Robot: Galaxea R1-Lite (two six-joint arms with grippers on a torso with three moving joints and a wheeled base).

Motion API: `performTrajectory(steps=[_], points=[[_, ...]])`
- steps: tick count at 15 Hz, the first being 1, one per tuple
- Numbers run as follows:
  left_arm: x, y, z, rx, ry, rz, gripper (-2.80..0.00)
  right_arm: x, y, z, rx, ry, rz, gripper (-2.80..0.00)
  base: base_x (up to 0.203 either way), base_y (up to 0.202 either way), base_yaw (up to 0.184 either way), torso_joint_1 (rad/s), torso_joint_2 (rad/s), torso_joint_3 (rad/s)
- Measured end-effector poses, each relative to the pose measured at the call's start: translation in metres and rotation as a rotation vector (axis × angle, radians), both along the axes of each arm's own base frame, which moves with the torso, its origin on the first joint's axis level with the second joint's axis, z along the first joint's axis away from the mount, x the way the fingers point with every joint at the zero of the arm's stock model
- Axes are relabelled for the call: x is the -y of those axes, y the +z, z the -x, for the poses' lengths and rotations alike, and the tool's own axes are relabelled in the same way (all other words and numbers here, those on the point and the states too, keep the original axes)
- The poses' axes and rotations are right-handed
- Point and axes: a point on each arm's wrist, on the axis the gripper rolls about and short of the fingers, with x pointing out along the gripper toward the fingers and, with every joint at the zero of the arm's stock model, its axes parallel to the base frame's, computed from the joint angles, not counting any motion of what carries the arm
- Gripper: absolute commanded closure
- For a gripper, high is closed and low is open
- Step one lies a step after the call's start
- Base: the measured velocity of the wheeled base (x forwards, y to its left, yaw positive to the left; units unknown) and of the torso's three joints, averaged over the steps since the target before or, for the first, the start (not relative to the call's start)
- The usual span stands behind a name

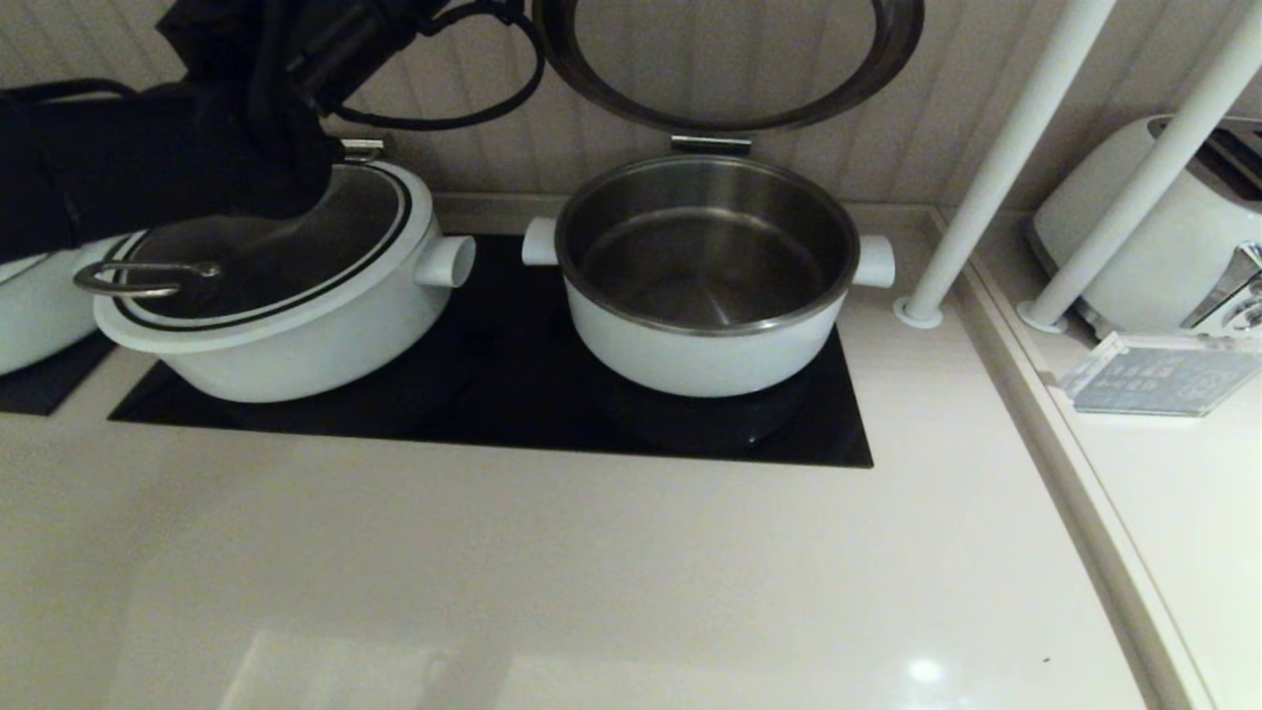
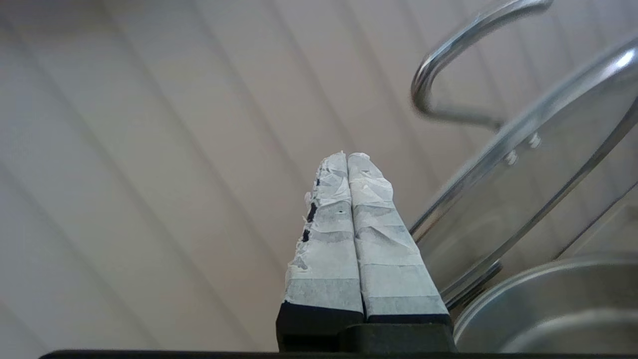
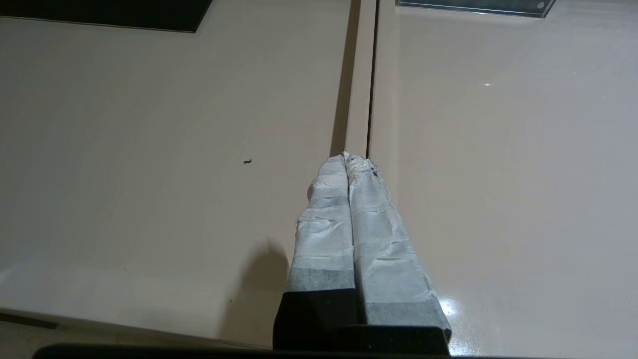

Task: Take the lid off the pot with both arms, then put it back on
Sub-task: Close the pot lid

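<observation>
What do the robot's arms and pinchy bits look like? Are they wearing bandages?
Sort of! The left tool and the right tool each have two long, narrow fingers wrapped in crinkly pale tape, a bit frayed at the tips. The tape ends near a black base. The left arm is chunky and black, with black cables looping off it. The right arm itself isn't shown.

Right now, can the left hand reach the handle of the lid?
Probably yes. The left hand is close beside the tilted lid, and nothing stands between it and the handle. But the hand is shut, so it would have to open first.
</observation>
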Motion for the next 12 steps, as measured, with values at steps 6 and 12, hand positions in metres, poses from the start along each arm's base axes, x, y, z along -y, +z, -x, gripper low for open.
performTrajectory(steps=[6, 12], points=[[0.002, -0.02, -0.022, 0.019, 0.017, 0.004, 0.0, 0.0, 0.0, 0.0, 0.0, -0.001, 0.0, 0.0, 0.0, 0.0, 0.0, 0.0, 0.0, 0.0], [0.006, -0.029, -0.029, 0.005, 0.012, -0.015, 0.0, 0.0, 0.0, 0.0, 0.0, 0.0, 0.0, 0.0, 0.0, 0.0, 0.0, 0.0, 0.0, 0.0]])
